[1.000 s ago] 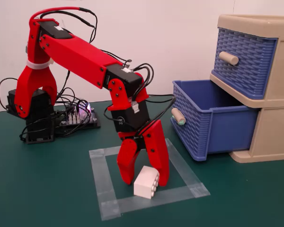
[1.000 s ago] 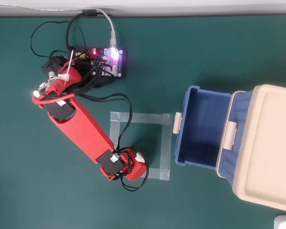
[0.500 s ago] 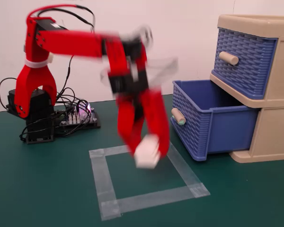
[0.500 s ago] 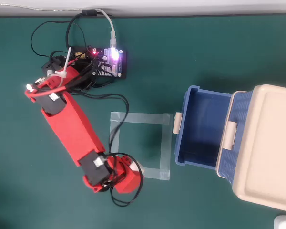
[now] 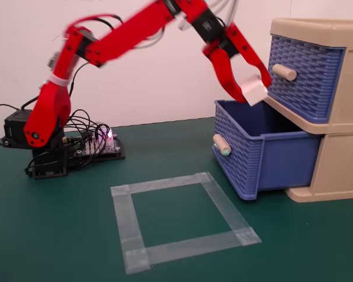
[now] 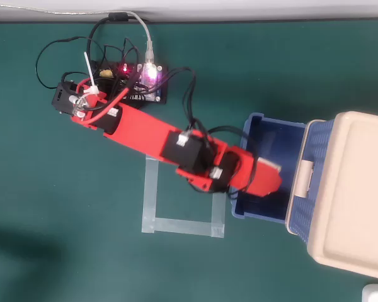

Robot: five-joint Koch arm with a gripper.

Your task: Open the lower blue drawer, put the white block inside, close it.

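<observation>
Biggest change: my arm (image 5: 123, 35) has swung up and right from the tape square (image 5: 182, 220) on the mat. A second ago I was crouched low over that square. Now I'm stretched out high toward the cabinet (image 5: 335, 117).

The white block (image 5: 254, 91) has come with me. It was sitting by the near edge of the square; now it is off the mat, pinched in my gripper (image 5: 250, 88). My jaws are closed part-way on it, one finger each side. From overhead, my gripper (image 6: 268, 179) hangs over the open cavity of the lower blue drawer (image 6: 264, 141).

The drawer (image 5: 265, 147) is unchanged: pulled out, nothing visible inside, green-tipped handle facing left. Upper drawer (image 5: 306, 73) is shut.

Judgement: opening is done and the pickup is done. The block is above the drawer, so release should be next, then the push closed.

Surface: dark green mat (image 6: 63, 251), flat, with the tape square now bare. Plain white wall behind. Control board (image 6: 142, 78) and loose cables (image 6: 57, 47) by my base, far left, well apart from the drawer.
</observation>
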